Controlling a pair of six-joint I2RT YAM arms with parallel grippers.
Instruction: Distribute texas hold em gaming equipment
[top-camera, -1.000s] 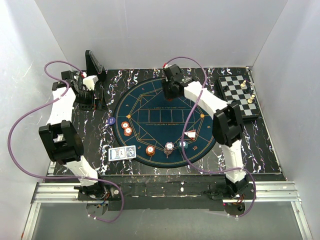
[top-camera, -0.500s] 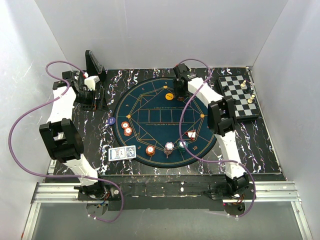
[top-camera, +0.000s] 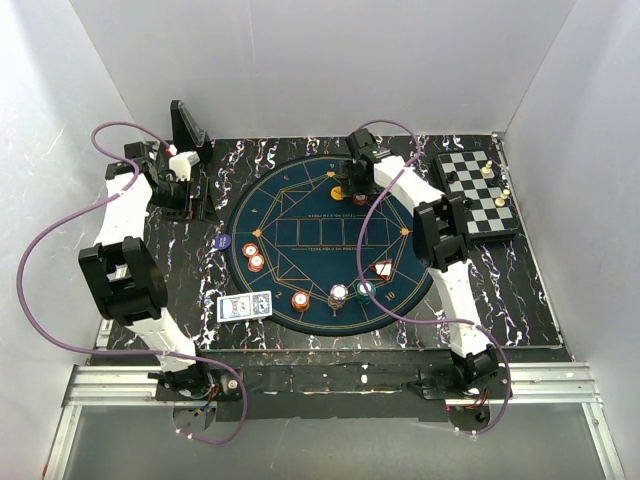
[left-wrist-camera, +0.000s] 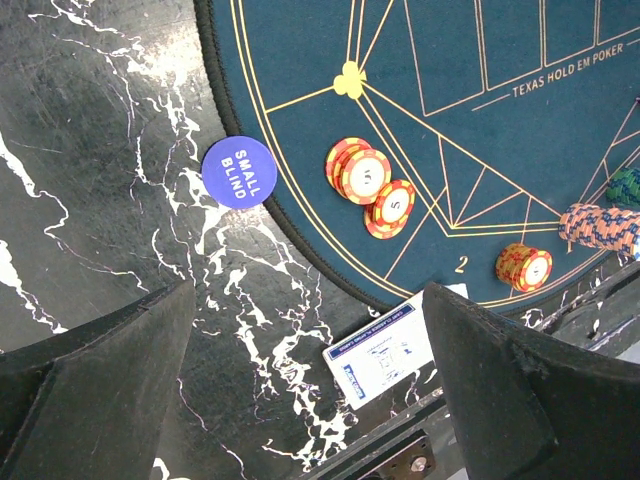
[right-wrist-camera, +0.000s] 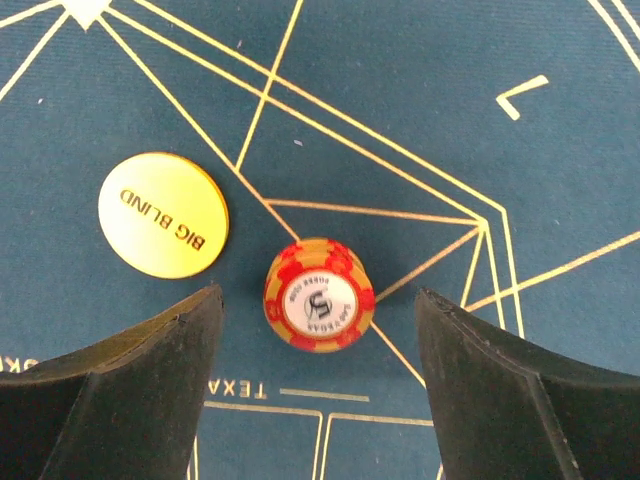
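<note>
The large round dark-blue mat with gold lines (top-camera: 290, 215) carried most of the gear, so the share-out looked to be well under way but not finished. The right and far-left parts of its rim were bare. No box or tray showed. The mat was the only holder of the poker gear, and the black-and-white chessboard (top-camera: 470, 185) kept only its own small pieces.

The left gripper (left-wrist-camera: 308, 290) hung wide open and empty above the black marbled table (top-camera: 180, 270). The right gripper (right-wrist-camera: 318, 295) was also open at the far side of the mat, its fingers standing clear on either side of a short orange striped chip stack (right-wrist-camera: 318, 307).

The small blue-bordered playing cards (left-wrist-camera: 382, 350) lay off the mat at its near-left edge, probably yet to be dealt. The round blue "small blind" disc (left-wrist-camera: 238, 172) also lay off the mat, just beside its left edge. The round yellow "big blind" disc (right-wrist-camera: 163, 215) lay on the mat near the far stack.

Other orange chips (left-wrist-camera: 362, 175) sat at left, and another orange stack (left-wrist-camera: 525, 267), a maroon stack (top-camera: 339, 296) and a teal chip (top-camera: 366, 289) at the near edge. The small red-white triangle marker (top-camera: 381, 268) lay close by.
</note>
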